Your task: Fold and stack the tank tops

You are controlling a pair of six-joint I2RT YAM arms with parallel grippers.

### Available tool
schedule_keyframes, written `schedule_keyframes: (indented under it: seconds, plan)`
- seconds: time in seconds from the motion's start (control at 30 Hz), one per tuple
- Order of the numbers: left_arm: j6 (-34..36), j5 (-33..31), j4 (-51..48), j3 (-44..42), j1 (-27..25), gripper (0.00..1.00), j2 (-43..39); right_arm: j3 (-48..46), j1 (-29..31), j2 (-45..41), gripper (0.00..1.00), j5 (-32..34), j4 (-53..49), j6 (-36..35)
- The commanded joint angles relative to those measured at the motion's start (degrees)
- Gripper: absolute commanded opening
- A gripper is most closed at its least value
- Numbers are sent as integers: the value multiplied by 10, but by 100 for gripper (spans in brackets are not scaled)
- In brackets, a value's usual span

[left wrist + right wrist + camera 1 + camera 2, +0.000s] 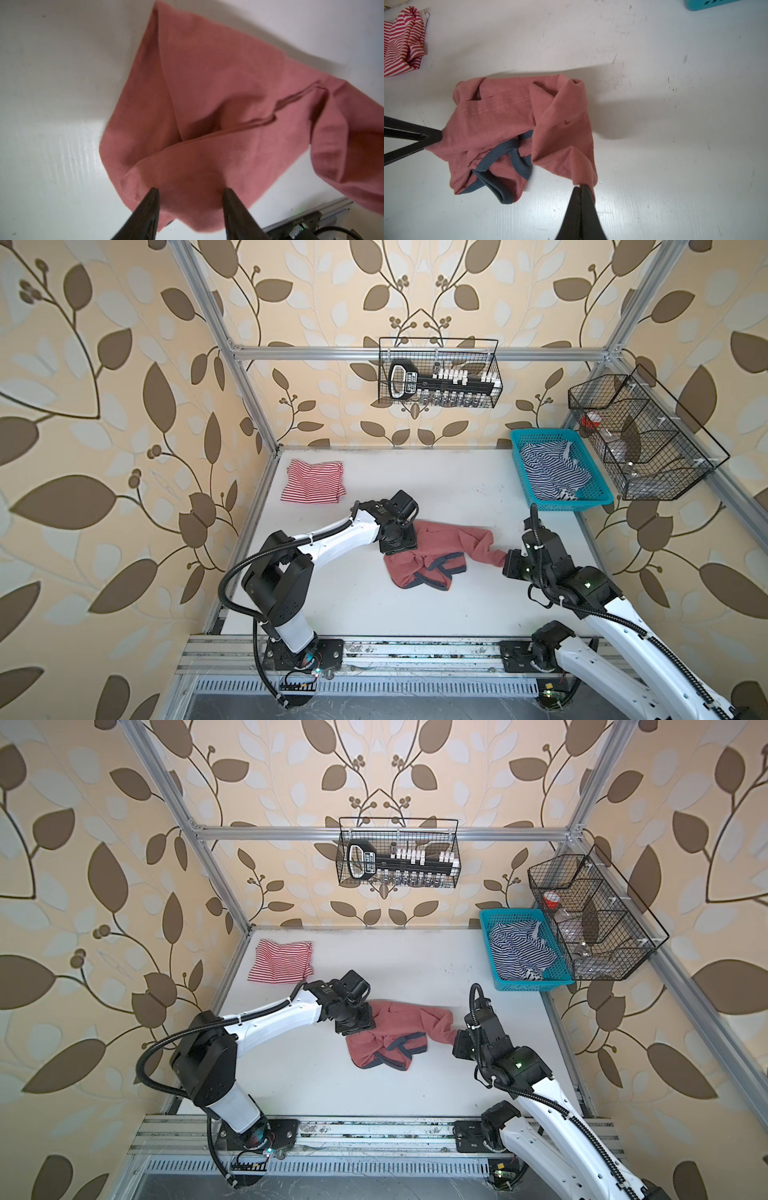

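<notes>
We see the dusty-red tank top lying crumpled near the middle of the counter, not yet folded; its navy trim loops out on the near side. The right end of the cloth is drawn out into a taut strip toward the right; there the right pincer is pressed together on a corner of the hem, and the cloth rises off the counter to meet it. At the left end sits the left pincer, whose wrist covers that part of the top in both top views. In its own wrist view its fingers stand part-way apart with a soft hump of cloth between them; whether they truly clamp that fold or only straddle it we cannot tell. In the right wrist view the cloth comes to a point at that pincer's tip.

The striped tank top, red and white, lies folded roughly square at the far left of the counter, well apart from the red one.

In the far right corner stands a teal basket with a navy-and-white striped cloth heaped in it. Two black wire baskets hang on the frame, one on the far rail and one on the right side.
</notes>
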Motion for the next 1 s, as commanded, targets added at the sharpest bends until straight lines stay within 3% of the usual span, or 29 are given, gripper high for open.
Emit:
schedule_keyframes:
  seconds: [0.0, 0.13, 0.4, 0.6, 0.67, 0.77, 0.97]
  plan:
    - [-7, -1, -4, 10, 3, 32, 29, 17, -3, -4, 0, -8, -7, -11]
    - [-3, -8, -13, 15, 4, 1, 21, 29, -6, -2, 0, -12, -3, -17]
    - [123, -138, -168, 209, 43, 0, -58, 168, -40, 61, 0, -70, 54, -79]
    - [238, -214, -184, 360, 80, 0, -86, 356, -102, 157, 0, -134, 93, -137]
    - [271, -230, -176, 409, 92, 0, -83, 408, -137, 190, 0, -164, 113, -146]
    - [298, -224, -151, 483, 124, 0, -67, 481, -205, 247, 0, -265, 163, -118]
    - [396, -239, -154, 771, 137, 0, 35, 664, -268, 376, 0, -382, 220, -70]
